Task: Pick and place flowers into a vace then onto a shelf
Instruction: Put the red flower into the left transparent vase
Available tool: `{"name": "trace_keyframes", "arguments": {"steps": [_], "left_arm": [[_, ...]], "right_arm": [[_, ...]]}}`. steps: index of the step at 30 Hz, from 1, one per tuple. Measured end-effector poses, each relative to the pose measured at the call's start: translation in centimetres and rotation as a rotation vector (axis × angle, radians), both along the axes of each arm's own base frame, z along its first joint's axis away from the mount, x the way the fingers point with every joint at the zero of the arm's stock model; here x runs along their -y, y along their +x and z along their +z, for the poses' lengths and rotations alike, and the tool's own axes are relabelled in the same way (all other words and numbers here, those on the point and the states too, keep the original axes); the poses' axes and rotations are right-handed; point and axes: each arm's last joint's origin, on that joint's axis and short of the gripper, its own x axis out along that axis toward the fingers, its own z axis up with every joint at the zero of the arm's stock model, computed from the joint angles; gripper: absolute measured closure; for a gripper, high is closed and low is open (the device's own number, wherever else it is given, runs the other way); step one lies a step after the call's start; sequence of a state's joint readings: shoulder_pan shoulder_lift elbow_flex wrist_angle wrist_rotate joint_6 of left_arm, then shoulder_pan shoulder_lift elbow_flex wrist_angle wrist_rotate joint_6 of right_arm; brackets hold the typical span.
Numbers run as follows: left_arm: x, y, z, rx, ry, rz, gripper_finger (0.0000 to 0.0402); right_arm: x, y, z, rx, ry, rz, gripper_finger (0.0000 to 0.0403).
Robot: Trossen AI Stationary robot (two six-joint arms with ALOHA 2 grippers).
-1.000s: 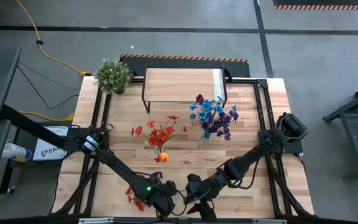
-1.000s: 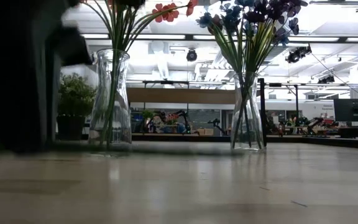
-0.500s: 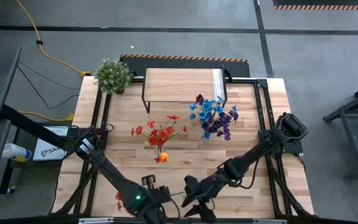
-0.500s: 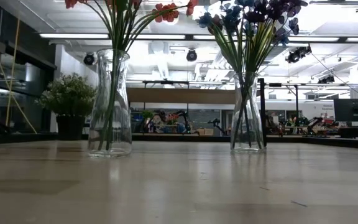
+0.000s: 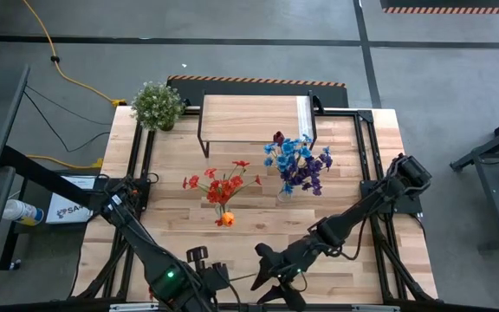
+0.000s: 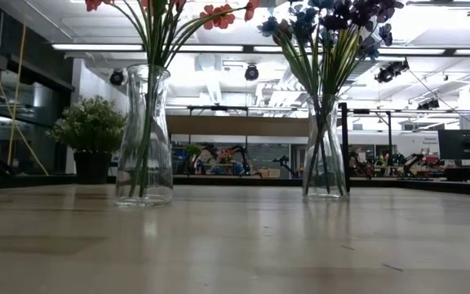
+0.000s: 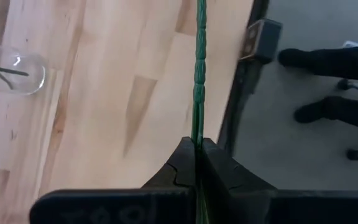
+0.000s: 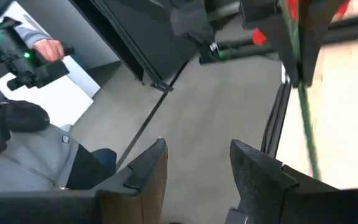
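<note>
My left gripper (image 5: 217, 279) hangs over the table's near edge, shut on one red flower with a long green stem (image 7: 199, 87). The right wrist view shows that stem (image 8: 307, 130) hanging below red petals (image 8: 261, 37). Just to its right, my right gripper (image 5: 261, 276) stands open with nothing between its fingers (image 8: 194, 177). A glass vase (image 6: 144, 135) with red flowers (image 5: 222, 185) and an orange tulip (image 5: 226, 219) stands mid-table. A second vase (image 6: 325, 147) holds blue and purple sprays (image 5: 298, 163). The shelf (image 5: 254, 120) stands at the far edge. My left gripper pinches the green stem (image 7: 197, 135) between its two fingers, close under the red bloom. The fingers point steeply down and lie along the stem, which runs straight on past their tips. The stem hangs below them, above the tabletop; its lower end is out of view.
A bushy potted plant (image 5: 157, 104) stands at the far left corner. Bare planks (image 5: 258, 234) lie between the vases and the grippers. A person (image 8: 23, 155) with a hand-held controller sits beyond the near edge, feet (image 7: 328, 87) on the floor.
My left gripper has risen from the table with the red flower and gone toward the near left corner, staying shut; it has left the low view. The flower has come up clear of the planks. My right gripper has risen slightly and tipped upward, still open.
</note>
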State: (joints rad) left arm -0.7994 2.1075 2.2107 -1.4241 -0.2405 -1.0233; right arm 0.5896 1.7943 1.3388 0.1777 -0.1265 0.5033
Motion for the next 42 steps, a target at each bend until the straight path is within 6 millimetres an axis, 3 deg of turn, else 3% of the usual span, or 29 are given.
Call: {"name": "trace_keyframes", "arguments": {"steps": [10, 22, 36, 42], "left_arm": [[-0.3, -0.8, 4.1, 0.058, -0.118, -0.015, 0.0363], [-0.5, -1.4, 4.9, -0.005, -0.211, -0.042, 0.0363], [-1.4, -0.2, 6.3, 0.107, -0.285, -0.02, 0.0363], [-2.0, 0.6, 6.4, 0.113, -0.303, -0.002, 0.0363]], "right_arm": [[1.3, -1.9, 4.8, 0.188, 0.0, -0.002, 0.0237], [3.3, -4.5, 9.3, 0.357, -0.062, -0.034, 0.0237], [4.8, -5.9, 15.1, 0.154, -0.393, -0.134, 0.0238], [4.5, -5.5, 15.6, 0.058, -0.432, -0.09, 0.0237]]}}
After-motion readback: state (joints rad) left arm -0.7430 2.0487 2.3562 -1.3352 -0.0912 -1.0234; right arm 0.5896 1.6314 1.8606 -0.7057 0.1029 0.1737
